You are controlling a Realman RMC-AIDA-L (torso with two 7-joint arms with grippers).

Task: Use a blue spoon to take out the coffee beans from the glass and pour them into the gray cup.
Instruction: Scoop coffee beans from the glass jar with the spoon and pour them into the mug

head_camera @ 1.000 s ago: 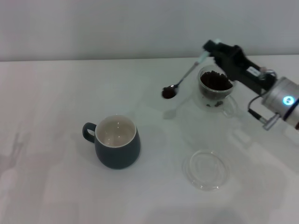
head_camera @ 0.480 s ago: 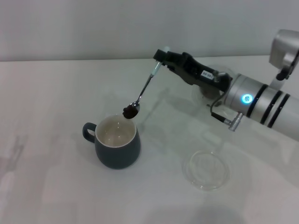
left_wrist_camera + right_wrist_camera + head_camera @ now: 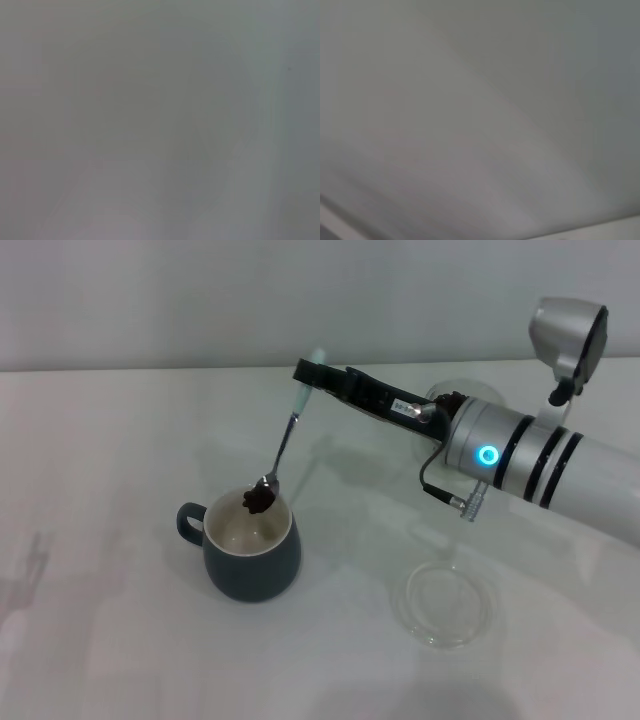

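Note:
In the head view my right gripper point(image 3: 312, 378) is shut on the pale handle of the blue spoon point(image 3: 281, 454). The spoon hangs down to the left, and its bowl holds a small heap of coffee beans point(image 3: 258, 499) just over the far rim of the gray cup point(image 3: 250, 544). The cup stands upright at centre left, handle to the left, cream inside. The glass point(image 3: 448, 400) is mostly hidden behind my right arm; only a bit of its rim and dark beans show. The left gripper is out of view. Both wrist views show only a blank grey surface.
A flat clear glass saucer point(image 3: 445, 602) lies on the white table point(image 3: 120, 440) to the right of the cup, below my right arm. The right arm reaches across the table from the right edge.
My right gripper has carried the loaded spoon leftward from beside the glass to over the gray cup, and the spoon bowl has dropped to the cup's rim.

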